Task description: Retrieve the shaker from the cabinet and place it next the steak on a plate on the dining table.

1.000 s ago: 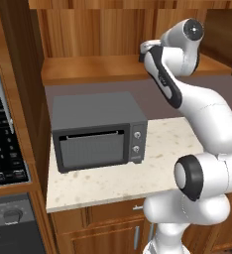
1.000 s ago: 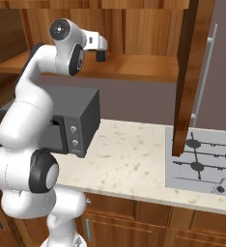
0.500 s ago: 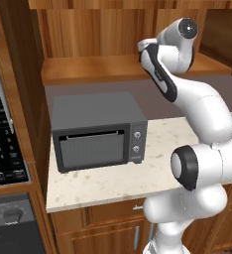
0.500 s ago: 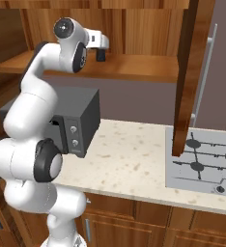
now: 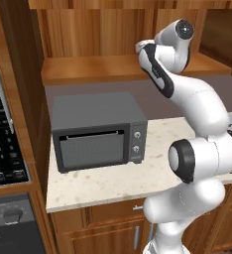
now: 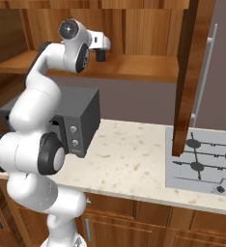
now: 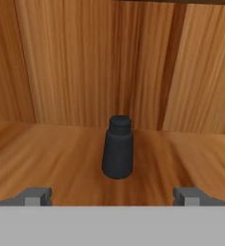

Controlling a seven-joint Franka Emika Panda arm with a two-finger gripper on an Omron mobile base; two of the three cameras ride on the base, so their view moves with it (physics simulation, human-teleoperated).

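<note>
Hand view has the claw (image 7: 112, 196) spread wide, one tip low at each side, with nothing between them yet. Straight ahead, centred in that gap but a little way off, the shaker (image 7: 118, 148) stands upright on the wooden shelf of the cabinet (image 7: 85, 62), near its back panels. From the right base view the claw (image 6: 101, 54) sits at the shelf's front edge, the arm reaching up over the microwave (image 6: 78, 118) on the counter (image 6: 134, 164). I'd say this is the approach to the grasp: next it needs to push straight in until the tips flank the shaker's body, then close without tipping it.
</note>
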